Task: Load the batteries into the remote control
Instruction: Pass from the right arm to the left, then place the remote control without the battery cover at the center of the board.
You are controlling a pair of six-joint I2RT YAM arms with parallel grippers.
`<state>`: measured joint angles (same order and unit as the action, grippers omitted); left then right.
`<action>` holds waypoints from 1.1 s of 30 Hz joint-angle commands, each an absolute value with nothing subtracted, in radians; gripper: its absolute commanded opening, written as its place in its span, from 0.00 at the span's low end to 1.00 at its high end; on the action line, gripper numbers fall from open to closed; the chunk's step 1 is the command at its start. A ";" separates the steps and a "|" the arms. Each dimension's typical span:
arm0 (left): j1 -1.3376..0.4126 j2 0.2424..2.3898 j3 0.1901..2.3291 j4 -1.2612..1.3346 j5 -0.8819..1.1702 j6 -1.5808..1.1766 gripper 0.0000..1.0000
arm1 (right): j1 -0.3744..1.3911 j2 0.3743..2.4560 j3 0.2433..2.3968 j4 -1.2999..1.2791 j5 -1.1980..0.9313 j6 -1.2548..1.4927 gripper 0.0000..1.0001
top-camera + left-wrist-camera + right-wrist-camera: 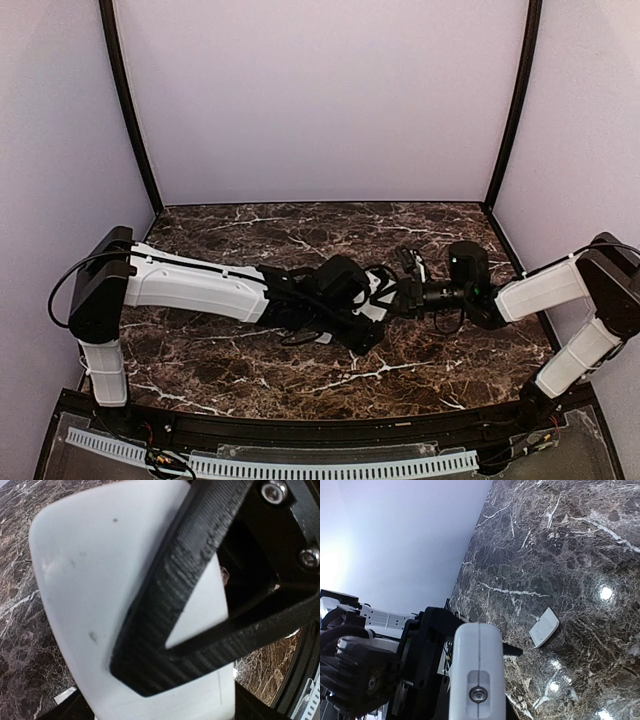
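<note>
The remote control [90, 580] fills the left wrist view, its plain white back toward the camera. My left gripper [160, 712] is wide open, and the dark fingertips [62, 711] show at the bottom corners. A black right finger [165, 630] lies flat across the remote's back. In the right wrist view the remote [477, 655] stands edge-on with its seam and a screw showing, held in my right gripper [477, 716]. In the top view both grippers [365, 305] [408, 285] meet at the table's middle above the marble. The batteries are out of view.
The small white flat cover piece [543, 627] lies alone on the dark marble table [560, 545]. Pale walls enclose the table on the far, left and right sides [320, 100]. The left arm's black wrist and cables [370, 665] sit close beside the remote.
</note>
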<state>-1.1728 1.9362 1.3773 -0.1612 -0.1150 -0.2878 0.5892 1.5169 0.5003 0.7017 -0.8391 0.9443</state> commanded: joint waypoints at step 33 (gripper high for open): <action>-1.159 2.075 1.563 -0.580 0.123 0.382 0.38 | 0.349 1.235 0.283 0.418 -0.829 0.801 0.53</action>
<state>-1.1629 2.0254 1.5040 -0.4778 0.0933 0.2928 0.3599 1.2427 0.3042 0.4603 -0.8150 0.8448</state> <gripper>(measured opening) 0.556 0.536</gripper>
